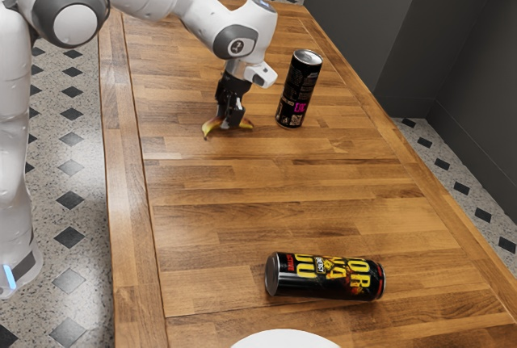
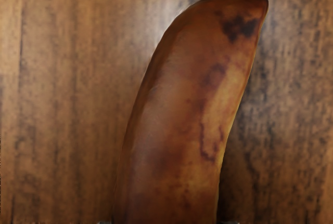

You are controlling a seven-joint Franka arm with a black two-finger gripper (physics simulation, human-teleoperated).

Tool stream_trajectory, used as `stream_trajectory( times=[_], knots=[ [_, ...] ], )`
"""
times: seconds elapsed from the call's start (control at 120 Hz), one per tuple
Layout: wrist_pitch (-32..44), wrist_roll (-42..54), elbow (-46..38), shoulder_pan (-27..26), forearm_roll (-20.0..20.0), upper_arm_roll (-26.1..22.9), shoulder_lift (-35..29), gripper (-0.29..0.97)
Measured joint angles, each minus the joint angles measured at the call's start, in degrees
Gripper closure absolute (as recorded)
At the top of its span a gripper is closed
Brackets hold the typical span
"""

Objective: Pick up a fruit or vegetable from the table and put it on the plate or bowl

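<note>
banana (image 1: 212, 128) (image 2: 187, 120), brown and spotted, lies on the wooden table (image 1: 323, 186) near the upright can (image 1: 298, 90), to the exterior view's left of it. the gripper (image 1: 231, 118) is down over its middle; i cannot tell if it grips. lying can (image 1: 325, 275) and white plate (image 1: 283, 338) sit well apart from the upright can.

You've got an overripe banana (image 1: 209, 128) (image 2: 192, 120), yellow w/ brown patches, lying flat at the far end of the table (image 1: 323, 203); white plate (image 1: 283, 338) at near edge, well apart.
</note>
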Motion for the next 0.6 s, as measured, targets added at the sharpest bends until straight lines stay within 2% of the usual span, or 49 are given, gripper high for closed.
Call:
stream_trajectory(
  times=[0.167, 0.392, 0.6],
  knots=[
    [-0.7, -0.5, 0.7, 0.0, 0.1, 0.0, -0.3, 0.47],
    [-6.2, -0.9, 7.9, -0.7, 0.2, -0.4, -1.0, 0.47],
    [-9.3, -1.1, 12.2, -9.4, 0.5, -0.9, -2.3, 0.48]
  ],
)
